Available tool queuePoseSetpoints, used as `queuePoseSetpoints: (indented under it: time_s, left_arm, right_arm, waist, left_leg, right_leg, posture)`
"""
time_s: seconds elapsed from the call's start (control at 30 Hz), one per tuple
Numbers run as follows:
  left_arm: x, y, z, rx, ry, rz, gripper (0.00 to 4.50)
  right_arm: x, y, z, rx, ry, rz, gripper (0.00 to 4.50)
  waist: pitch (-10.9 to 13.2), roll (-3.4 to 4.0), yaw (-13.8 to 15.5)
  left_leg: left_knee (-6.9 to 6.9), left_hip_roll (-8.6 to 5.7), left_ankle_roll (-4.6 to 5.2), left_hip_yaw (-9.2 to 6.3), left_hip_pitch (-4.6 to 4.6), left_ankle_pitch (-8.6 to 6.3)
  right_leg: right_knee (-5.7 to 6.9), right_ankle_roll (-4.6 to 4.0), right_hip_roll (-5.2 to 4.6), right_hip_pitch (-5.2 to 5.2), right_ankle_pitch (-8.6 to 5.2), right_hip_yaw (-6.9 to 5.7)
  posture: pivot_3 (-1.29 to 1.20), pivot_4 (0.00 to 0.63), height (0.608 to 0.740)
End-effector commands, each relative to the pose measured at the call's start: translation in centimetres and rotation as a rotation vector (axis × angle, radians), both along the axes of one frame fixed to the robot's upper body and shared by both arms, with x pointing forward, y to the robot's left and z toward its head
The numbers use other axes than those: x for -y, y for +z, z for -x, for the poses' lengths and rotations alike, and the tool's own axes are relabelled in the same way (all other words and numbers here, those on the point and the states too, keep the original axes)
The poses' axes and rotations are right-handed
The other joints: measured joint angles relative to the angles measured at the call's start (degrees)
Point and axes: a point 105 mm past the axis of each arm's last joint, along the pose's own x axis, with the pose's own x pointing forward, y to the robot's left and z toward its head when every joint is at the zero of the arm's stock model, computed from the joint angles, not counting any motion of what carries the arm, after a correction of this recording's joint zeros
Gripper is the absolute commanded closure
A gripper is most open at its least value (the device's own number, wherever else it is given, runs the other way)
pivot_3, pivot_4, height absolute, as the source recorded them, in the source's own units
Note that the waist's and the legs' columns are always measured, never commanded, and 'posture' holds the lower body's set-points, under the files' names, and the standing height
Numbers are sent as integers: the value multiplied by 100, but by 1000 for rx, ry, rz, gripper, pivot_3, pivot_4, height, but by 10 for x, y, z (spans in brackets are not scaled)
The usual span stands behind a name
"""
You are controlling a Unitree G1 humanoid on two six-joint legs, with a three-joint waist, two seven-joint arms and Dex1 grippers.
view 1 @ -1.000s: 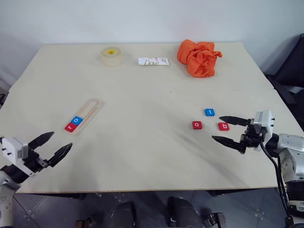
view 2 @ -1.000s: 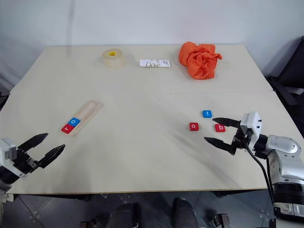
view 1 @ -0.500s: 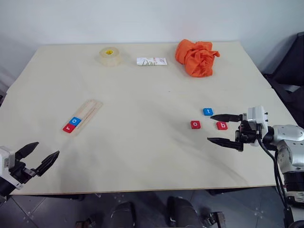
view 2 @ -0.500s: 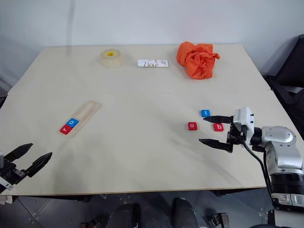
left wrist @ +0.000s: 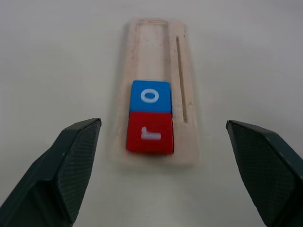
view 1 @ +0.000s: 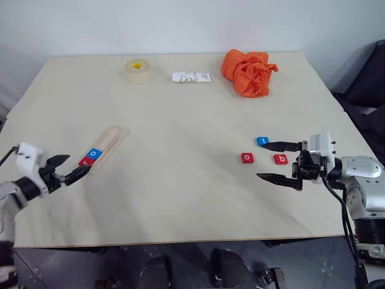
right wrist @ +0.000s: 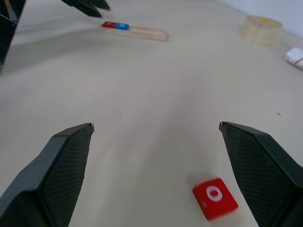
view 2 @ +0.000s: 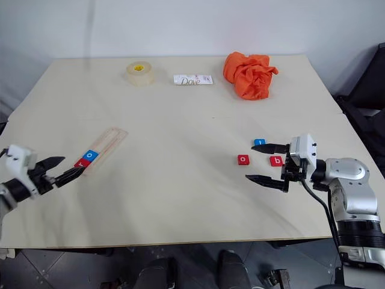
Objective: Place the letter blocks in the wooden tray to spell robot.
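Pale plywood table [view 1: 180,180] set against a plain white wall carries all items under inspection. Taking the table centre as the dial in the head views, the wooden tray [view 1: 111,141] lies at about 9 o'clock, angled with its empty far end toward 1 o'clock; its near end holds two letter blocks touching each other, the red "r" block [left wrist: 150,133] at the very end and the blue "o" block [left wrist: 150,96] directly beyond it. Three blocks remain loose on the table at about 3 o'clock: the red "o" block [view 1: 247,158], the red "b" block [view 1: 281,159] beside it toward the right edge, and the blue "t" block [view 1: 263,141] just beyond and between them; none of the three touch. The left gripper [view 1: 67,168] sits just short of the tray's loaded end, its fingers spread wider than the tray and gripping nothing. The right gripper [view 1: 278,162] points across the table toward the left, fingers fully parted and empty, with the red "b" block lying between them in the head view. Along the far edge, from 11 to 1 o'clock, stand a roll of clear tape [view 1: 138,70], a white Dove packet [view 1: 191,77] and a crumpled orange cloth [view 1: 248,71].
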Motion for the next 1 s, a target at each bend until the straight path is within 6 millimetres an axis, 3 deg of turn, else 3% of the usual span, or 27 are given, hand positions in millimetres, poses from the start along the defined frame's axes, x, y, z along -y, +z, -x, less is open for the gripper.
queuePoseSetpoints:
  time_s: [0.03, 0.33, 1.0]
  left_arm:
    - [-8, 3, -8, -19, 14, -26, 0]
    - [-4, -6, -24, -94, -27, -49, 0]
    - [0, -39, -17, -268, -43, -80, 0]
  right_arm:
    - [-4, 15, 8, 52, 24, -20, 48]
    - [-14, 28, 12, 92, 57, -29, 48]
    - [-17, 30, 10, 96, 70, -38, 48]
  waist:
    - [0, 0, -10]
    - [1, -7, 12]
    - [-1, -8, 11]
  left_leg:
    - [1, 0, 0, 2, 0, 0]
    - [10, 0, 0, 1, 0, 0]
    - [18, 0, 2, 2, 6, 1]
  right_leg:
    - [2, 0, 0, 0, 0, 1]
    - [9, 1, 0, 0, 0, 1]
    - [20, 1, -1, 2, 0, 7]
  posture:
    - [0, 150, 740]
    - [0, 150, 740]
    - [0, 150, 740]
